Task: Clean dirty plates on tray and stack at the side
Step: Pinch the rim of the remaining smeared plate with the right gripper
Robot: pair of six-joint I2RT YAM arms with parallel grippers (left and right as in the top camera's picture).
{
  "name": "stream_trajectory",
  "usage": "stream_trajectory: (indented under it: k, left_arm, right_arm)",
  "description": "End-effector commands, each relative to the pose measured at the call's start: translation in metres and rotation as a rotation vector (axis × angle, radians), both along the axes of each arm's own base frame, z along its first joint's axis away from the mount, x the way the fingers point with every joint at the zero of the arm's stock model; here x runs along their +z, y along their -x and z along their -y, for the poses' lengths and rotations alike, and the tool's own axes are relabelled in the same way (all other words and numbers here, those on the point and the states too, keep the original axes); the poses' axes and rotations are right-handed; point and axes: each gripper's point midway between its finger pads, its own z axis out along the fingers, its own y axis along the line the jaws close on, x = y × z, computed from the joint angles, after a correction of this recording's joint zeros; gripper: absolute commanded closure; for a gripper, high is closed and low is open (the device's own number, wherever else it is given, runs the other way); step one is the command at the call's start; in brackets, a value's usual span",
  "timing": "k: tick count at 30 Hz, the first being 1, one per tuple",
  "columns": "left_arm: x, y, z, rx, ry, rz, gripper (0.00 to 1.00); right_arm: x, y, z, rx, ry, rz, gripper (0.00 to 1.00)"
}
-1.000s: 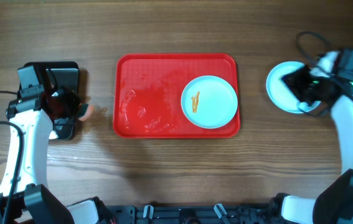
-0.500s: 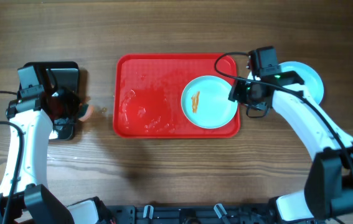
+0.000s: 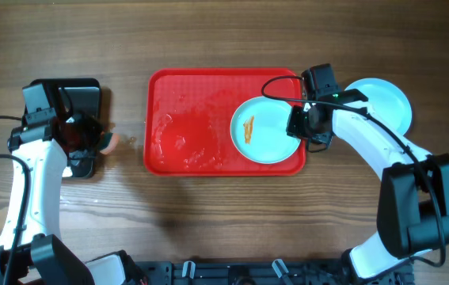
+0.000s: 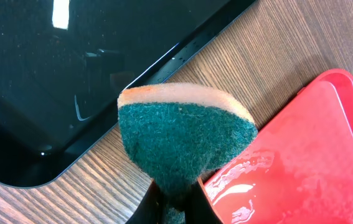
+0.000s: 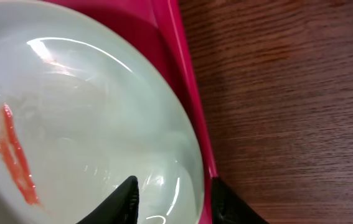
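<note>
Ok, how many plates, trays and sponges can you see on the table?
Plates: 2, the dirty plate on the red tray and the side plate on the table (any under it are hidden).
Trays: 2, the red tray and the black tray.
Sponges: 1, the sponge.
Total: 5.

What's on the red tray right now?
One plate with an orange smear, right side; wet film left. Right gripper covers the plate's right rim.

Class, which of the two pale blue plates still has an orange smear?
The plate lying on the red tray: an orange streak crosses its left half. The other plate, on the wooden table beside the tray, looks clean.
</note>
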Motion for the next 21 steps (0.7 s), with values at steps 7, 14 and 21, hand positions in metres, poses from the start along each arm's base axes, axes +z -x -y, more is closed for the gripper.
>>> stream_trajectory:
  k: [7, 14, 21]
  left_arm:
    - [-0.004, 0.001, 0.004, -0.028, 0.010, -0.010, 0.96]
    - [-0.004, 0.001, 0.004, -0.028, 0.011, -0.009, 0.96]
    - [-0.004, 0.001, 0.004, -0.028, 0.010, -0.010, 0.96]
  right_arm:
    - [-0.011, 0.006, 0.009, 0.002, 0.058, -0.027, 0.61]
    - [-0.012, 0.009, 0.004, 0.009, 0.024, -0.044, 0.69]
    - [-0.014, 0.012, -0.004, 0.013, -0.018, -0.064, 0.72]
